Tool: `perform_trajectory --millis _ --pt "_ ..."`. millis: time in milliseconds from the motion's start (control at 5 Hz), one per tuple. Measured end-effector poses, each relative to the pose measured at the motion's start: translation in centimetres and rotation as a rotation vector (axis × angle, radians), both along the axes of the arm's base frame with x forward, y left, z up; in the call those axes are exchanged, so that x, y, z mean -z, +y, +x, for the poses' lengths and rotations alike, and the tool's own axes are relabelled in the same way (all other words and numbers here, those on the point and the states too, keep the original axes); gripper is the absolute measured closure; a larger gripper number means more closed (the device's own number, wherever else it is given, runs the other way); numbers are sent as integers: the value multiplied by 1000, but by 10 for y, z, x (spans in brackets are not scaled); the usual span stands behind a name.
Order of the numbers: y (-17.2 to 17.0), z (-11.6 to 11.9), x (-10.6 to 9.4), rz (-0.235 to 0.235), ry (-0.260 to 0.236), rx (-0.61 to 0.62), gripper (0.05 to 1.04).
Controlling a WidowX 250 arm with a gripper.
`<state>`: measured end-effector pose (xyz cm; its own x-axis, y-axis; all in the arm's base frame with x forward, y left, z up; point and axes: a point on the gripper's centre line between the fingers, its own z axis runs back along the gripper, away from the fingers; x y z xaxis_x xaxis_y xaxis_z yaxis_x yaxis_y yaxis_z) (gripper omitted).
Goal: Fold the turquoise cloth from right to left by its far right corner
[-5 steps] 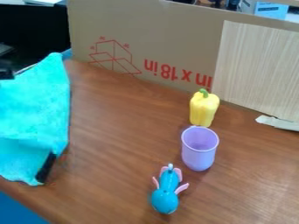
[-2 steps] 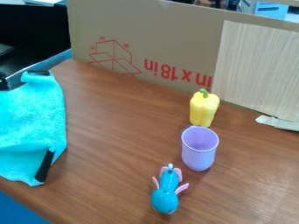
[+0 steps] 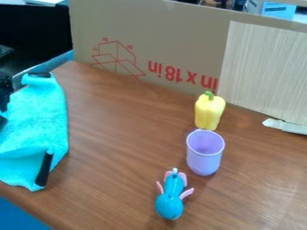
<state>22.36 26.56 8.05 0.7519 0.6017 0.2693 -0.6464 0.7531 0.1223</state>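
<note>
1. Where the camera view meets its left edge, the black end effector (image 3: pixel 5 93) shows in part, level with the upper half of the soft turquoise cloth (image 3: pixel 37 126).
2. That cloth lies just beside the end effector, toward the middle of the view and on down toward the near side; whether the two touch, I cannot tell.
3. How far open the end effector is cannot be told, nor whether it has hold of any of the fabric.
4. Spread over the left part of the brown wooden desk (image 3: pixel 120 148), the cloth is uneven in outline, with a short black strip (image 3: pixel 40 74) at its top and a longer black strip (image 3: pixel 44 170) slanting along its lower right side.
5. Well apart from both, on the right, an open lilac plastic cup (image 3: pixel 203 157) stands upright.
6. Just behind the cup is a yellow toy bell pepper (image 3: pixel 208 113) with a green stem, upright.
7. Nearer the camera, a blue toy animal (image 3: pixel 169 204) with pink ears lies with its narrow end pointing toward the back.
8. Along the back runs a tan cardboard panel (image 3: pixel 174 36) with red markings, and a pale wood-grain board (image 3: pixel 264 67) stands at its right.
</note>
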Motion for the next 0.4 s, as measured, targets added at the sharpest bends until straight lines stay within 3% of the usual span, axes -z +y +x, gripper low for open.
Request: perform_trajectory --millis 400 --pt "-41 30 -23 -96 75 99 83"
